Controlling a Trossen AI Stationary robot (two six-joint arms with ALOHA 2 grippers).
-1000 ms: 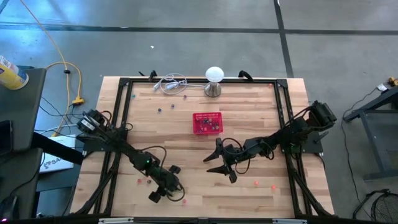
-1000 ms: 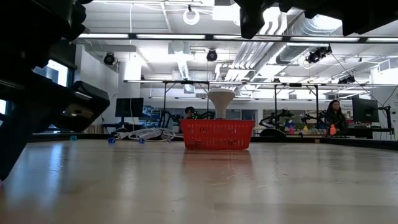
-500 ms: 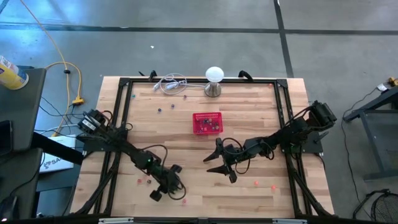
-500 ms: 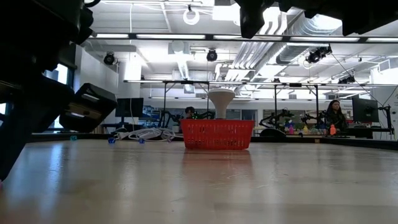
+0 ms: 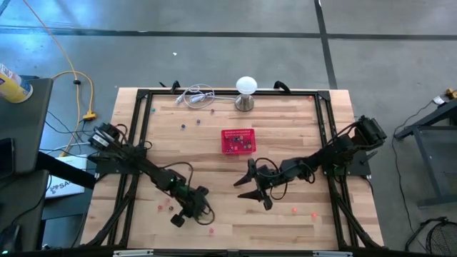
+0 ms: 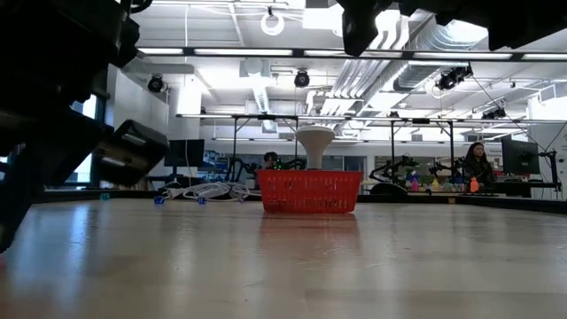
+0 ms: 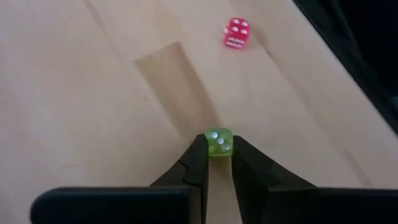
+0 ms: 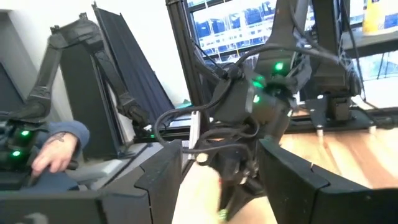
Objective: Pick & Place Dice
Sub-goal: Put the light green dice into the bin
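Note:
A small green die (image 7: 219,142) sits between the fingertips of my left gripper (image 7: 219,155), which is shut on it near the table's front left (image 5: 200,214). A red die (image 7: 237,33) lies on the wood just beyond it. The red mesh basket (image 5: 238,140) stands on the table's middle, toward the far side, and also shows in the low view (image 6: 309,190). My right gripper (image 5: 243,187) hangs open in front of the basket, holding nothing. More loose dice (image 5: 294,210) lie scattered on the table. My left gripper pinches the green die's two opposite side faces (image 7: 211,147) between its two fingertips, right at their free ends. The three-pip face points at the camera. Whether the die is clear of the wood or rests on it, I cannot tell.
A white ball lamp (image 5: 245,91) and a coiled white cable (image 5: 193,96) stand at the far edge. Small blue dice (image 5: 182,128) lie at the far left, red ones (image 5: 313,214) at the near right. A black frame (image 5: 143,128) rims the table.
My left gripper has shifted slightly toward the table's far edge and turned a little; in the low view its dark body has moved right and tipped. My right arm has kept still.

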